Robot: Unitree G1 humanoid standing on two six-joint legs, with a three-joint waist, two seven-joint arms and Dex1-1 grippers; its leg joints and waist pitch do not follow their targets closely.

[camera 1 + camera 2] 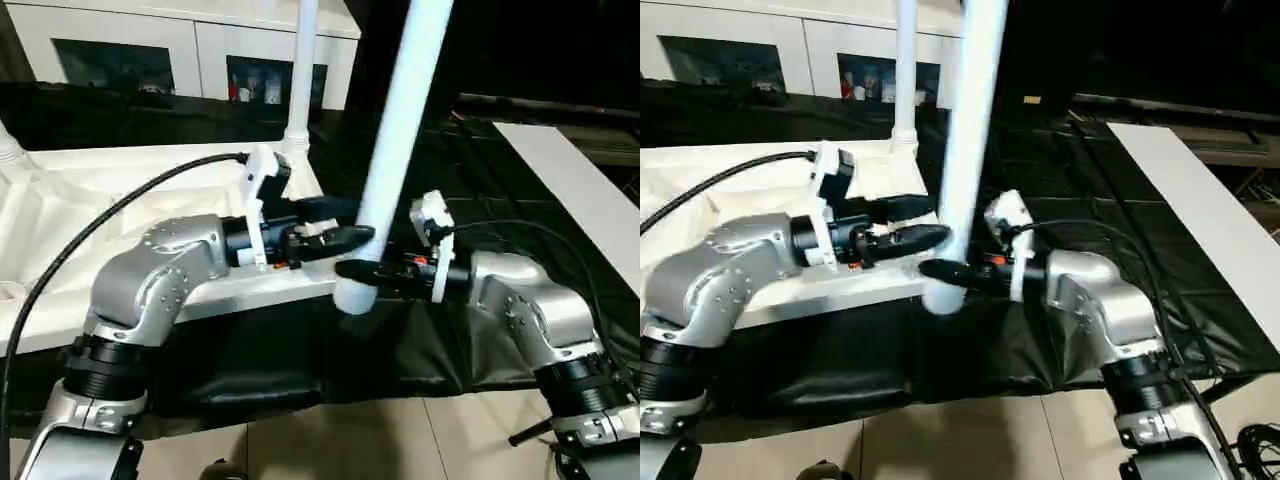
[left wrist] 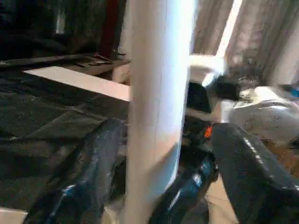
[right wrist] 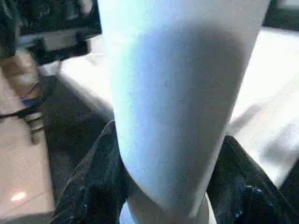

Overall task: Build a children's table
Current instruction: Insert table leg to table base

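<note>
Right gripper [image 1: 352, 268] jaws are clamped low on the loose leg [image 1: 392, 150], held tilted beside the tabletop [image 1: 120, 200] corner for socketing; left gripper [image 1: 345, 228] jaws are spread around it.

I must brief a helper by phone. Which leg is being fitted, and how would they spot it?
Start at the white tabletop lying underside up on the black sheet. At its near right corner, a leg leans between the two claws. Unlike the leg already standing upright in the far corner socket, this one tilts, its foot off the tabletop's edge.
</note>
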